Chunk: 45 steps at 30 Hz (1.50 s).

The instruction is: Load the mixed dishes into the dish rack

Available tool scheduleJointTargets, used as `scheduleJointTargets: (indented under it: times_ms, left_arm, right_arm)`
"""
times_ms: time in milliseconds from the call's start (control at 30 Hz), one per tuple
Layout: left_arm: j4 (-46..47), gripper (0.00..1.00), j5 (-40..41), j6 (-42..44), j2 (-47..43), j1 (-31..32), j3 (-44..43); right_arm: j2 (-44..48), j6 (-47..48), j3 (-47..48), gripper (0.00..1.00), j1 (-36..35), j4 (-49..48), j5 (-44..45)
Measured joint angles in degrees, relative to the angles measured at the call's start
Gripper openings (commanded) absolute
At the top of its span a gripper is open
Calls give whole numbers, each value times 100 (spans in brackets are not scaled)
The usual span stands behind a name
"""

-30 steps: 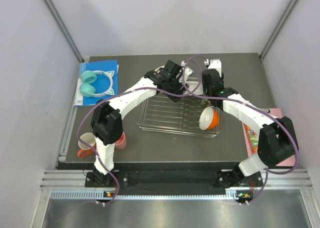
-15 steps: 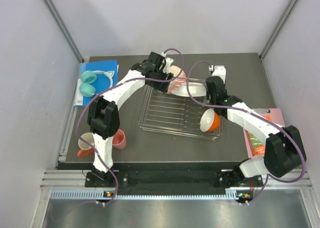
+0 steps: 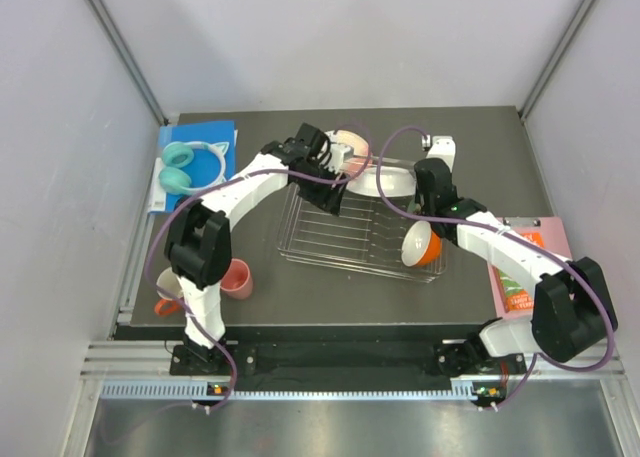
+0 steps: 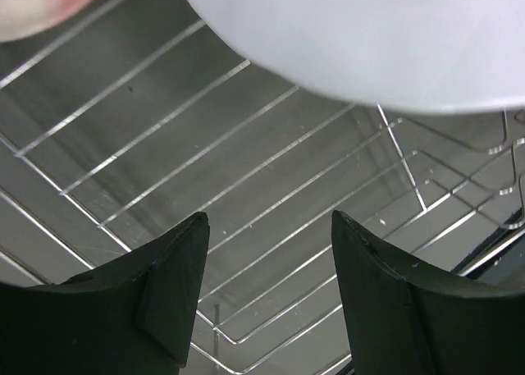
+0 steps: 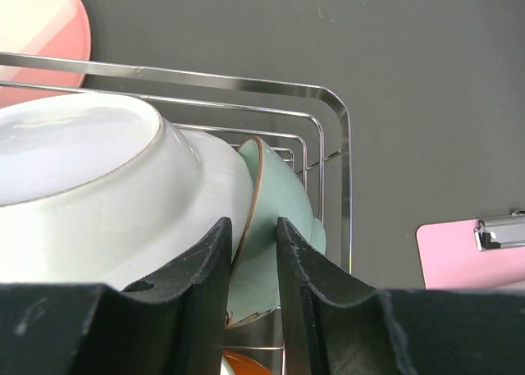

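The silver wire dish rack (image 3: 345,232) lies mid-table. A white plate (image 3: 385,182) leans at its far end, and the pink-and-cream plate (image 3: 352,142) stands behind it. An orange bowl (image 3: 420,242) sits in the rack's right near corner. My right gripper (image 5: 253,223) is closing on the rim of the mint-green bowl (image 5: 283,194), which stands on edge against the white plate (image 5: 98,186). My left gripper (image 4: 271,223) is open and empty just above the rack wires (image 4: 246,170), below the white plate (image 4: 369,38). A pink cup (image 3: 237,277) and an orange mug (image 3: 165,302) stand near left.
A teal headphone-like ring (image 3: 190,165) lies on a blue board (image 3: 200,137) at the far left. A pink clipboard (image 3: 525,267) lies at the right edge and also shows in the right wrist view (image 5: 476,248). Grey walls close in on both sides.
My left gripper has moved a short way over the rack's wires, and the pink-and-cream plate still stands behind the white plate. The right arm has barely moved.
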<state>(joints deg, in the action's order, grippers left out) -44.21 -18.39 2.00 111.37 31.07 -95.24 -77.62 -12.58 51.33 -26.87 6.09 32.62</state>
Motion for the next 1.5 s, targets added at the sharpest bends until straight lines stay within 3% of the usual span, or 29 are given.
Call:
scheduleJointTargets:
  times_ms: [200, 433, 600, 900, 1500]
  left_arm:
    - [33, 70, -101, 251, -439, 133, 503]
    - [1139, 76, 446, 592, -1115, 682, 1051]
    - [1733, 79, 837, 1021, -1108, 966, 1176]
    - [2302, 83, 1696, 1598, -730, 907, 1185]
    - [1624, 84, 1928, 1025, 627, 660, -1255]
  right_arm:
    - [0, -9, 0, 25, 0, -7, -2]
    - [0, -50, -15, 24, 0, -31, 0]
    - [31, -109, -35, 23, 0, -46, -13]
    - [188, -232, -280, 20, 4, -297, -33]
    - [450, -243, -682, 14, 48, -568, 52]
